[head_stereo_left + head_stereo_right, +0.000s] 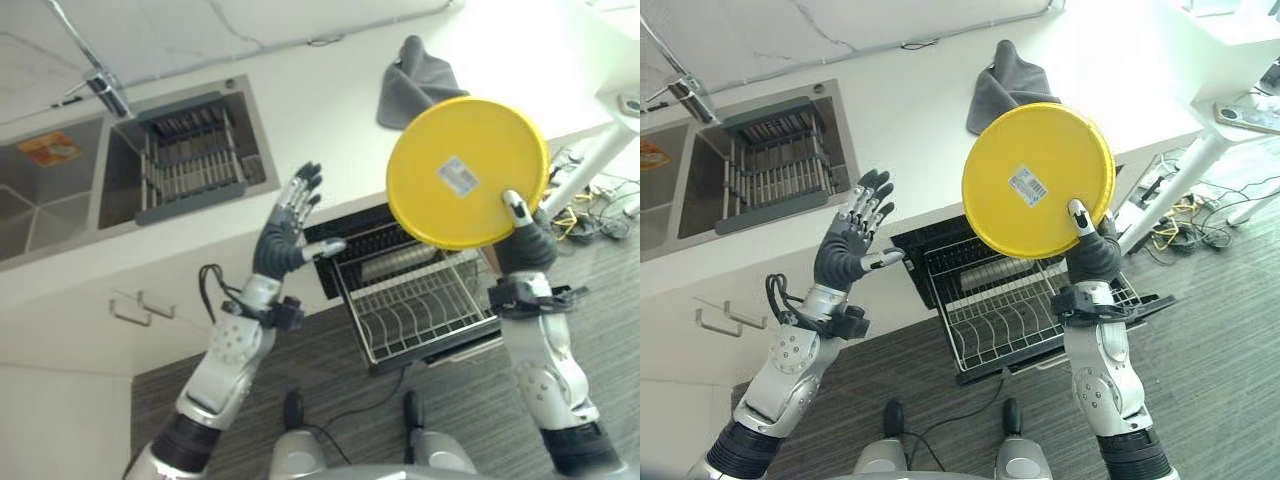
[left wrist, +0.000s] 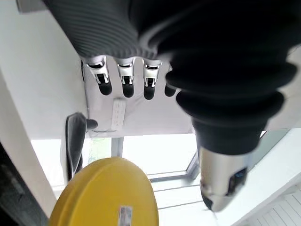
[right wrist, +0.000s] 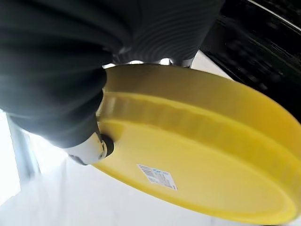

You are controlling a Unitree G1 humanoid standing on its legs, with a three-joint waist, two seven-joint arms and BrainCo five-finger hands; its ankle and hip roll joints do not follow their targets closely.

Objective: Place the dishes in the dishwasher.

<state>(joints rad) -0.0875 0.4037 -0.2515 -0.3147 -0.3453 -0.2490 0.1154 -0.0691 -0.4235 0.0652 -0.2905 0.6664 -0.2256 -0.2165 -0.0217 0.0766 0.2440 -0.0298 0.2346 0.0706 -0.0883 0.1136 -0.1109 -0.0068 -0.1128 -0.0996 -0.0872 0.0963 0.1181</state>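
A round yellow plate (image 1: 466,172) with a small white label on its underside is held up over the pulled-out dishwasher rack (image 1: 425,305), underside facing me. My right hand (image 1: 520,232) grips its lower right rim, thumb on the underside and fingers behind it; the plate (image 3: 197,160) shows close in the right wrist view. My left hand (image 1: 287,228) hovers open, fingers spread, above the counter edge left of the rack, apart from the plate (image 2: 106,195). The wire rack (image 1: 1015,300) looks bare of dishes.
A grey cloth (image 1: 415,80) lies on the white counter behind the plate. A sink with a dark drying rack (image 1: 190,155) and a tap (image 1: 100,85) sits at the left. A white table leg (image 1: 590,165) and cables (image 1: 590,215) stand at the right on the floor.
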